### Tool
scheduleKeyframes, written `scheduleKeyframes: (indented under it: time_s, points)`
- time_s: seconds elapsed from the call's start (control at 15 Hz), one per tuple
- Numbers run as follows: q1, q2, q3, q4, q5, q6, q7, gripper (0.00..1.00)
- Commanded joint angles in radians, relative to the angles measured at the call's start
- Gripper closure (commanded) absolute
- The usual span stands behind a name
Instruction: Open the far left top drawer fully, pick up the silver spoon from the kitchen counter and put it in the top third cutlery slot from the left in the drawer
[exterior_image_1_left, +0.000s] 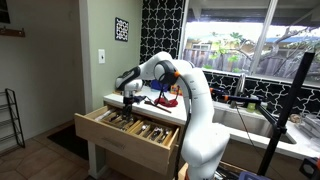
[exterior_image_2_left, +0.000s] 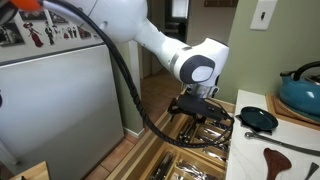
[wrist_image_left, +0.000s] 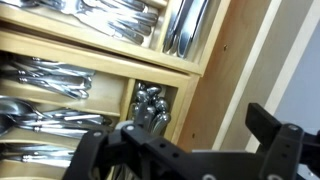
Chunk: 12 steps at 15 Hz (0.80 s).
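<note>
Fingers (wrist_image_left: 280, 140) spread wide, empty, over the open drawer (exterior_image_1_left: 122, 140).
Target spoon not made out, neither below them nor on the counter beside; likely light, stiff, slippery steel, best pinched mid-handle.

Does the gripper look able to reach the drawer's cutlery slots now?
Probably yes: the drawer stands open and the gripper hangs directly over its slots, jaws open, nothing in between.

One drawer (exterior_image_1_left: 122, 140), one teal pot (exterior_image_2_left: 303, 92), one black pan (exterior_image_2_left: 259, 119)
</note>
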<state>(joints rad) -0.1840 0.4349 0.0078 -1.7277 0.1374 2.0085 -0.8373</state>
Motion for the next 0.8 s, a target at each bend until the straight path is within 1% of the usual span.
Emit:
scheduleKeyframes:
  time_s: [0.0, 0.07, 0.13, 0.2, 0.47, 0.67, 0.73]
  points:
    - [0.015, -0.105, -0.035, -0.109, -0.069, 0.027, 0.097, 0.00]
    - [0.013, -0.125, -0.037, -0.118, -0.084, 0.022, 0.102, 0.00]
    - [0.007, -0.147, -0.032, -0.129, -0.093, 0.025, 0.067, 0.00]
    - [0.016, -0.161, -0.042, -0.132, -0.117, 0.014, 0.105, 0.00]
    - [0.019, -0.229, -0.053, -0.159, -0.154, 0.002, 0.166, 0.00]
    - [0.012, -0.287, -0.059, -0.201, -0.125, 0.034, 0.226, 0.00]
    - [0.013, -0.299, -0.061, -0.205, -0.116, 0.027, 0.252, 0.00]
